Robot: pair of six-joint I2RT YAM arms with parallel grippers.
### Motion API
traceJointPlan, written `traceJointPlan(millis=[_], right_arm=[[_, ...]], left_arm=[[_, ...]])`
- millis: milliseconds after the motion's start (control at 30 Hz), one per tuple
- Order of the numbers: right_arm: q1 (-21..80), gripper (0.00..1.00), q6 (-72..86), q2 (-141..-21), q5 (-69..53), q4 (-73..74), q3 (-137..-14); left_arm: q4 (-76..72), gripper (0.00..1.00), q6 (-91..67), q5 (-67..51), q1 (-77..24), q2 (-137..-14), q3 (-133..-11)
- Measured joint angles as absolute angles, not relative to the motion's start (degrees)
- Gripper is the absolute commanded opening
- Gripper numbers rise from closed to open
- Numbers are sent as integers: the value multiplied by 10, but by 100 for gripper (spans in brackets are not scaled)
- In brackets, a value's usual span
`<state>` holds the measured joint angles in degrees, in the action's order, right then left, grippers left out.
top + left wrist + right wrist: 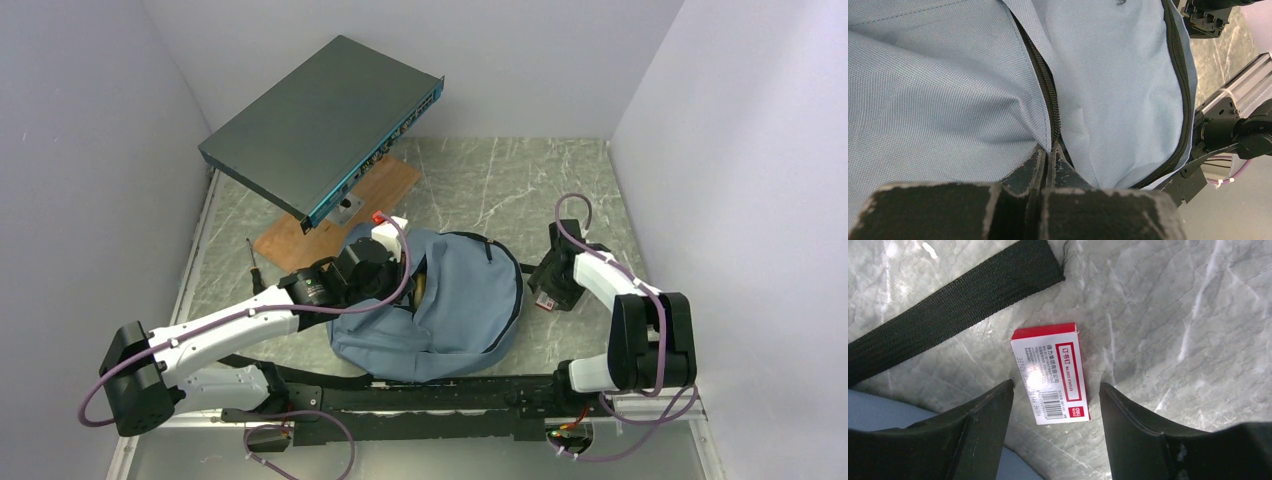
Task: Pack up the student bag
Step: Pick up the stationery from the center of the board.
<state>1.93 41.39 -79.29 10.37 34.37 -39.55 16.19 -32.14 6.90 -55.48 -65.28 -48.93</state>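
Marble tabletop (480,180), left end effector (1048,157) pinching bag (938,90)

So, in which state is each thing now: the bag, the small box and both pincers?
student bag: lying on the table, zipper partly open.
left pincer: shut on the bag's zipper edge.
staple box: closed, flat on the table.
right pincer: open above the staple box, not touching.
black strap: loose, flat.
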Motion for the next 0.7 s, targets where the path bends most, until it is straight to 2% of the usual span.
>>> traceJointPlan(millis=[367, 700], right_arm=[[20, 43, 410, -805, 131, 329, -402], [20, 37, 386, -738, 139, 329, -395]], left_arm=[[166, 0, -326, 69, -555, -651, -489], [174, 0, -338, 70, -555, -651, -491]])
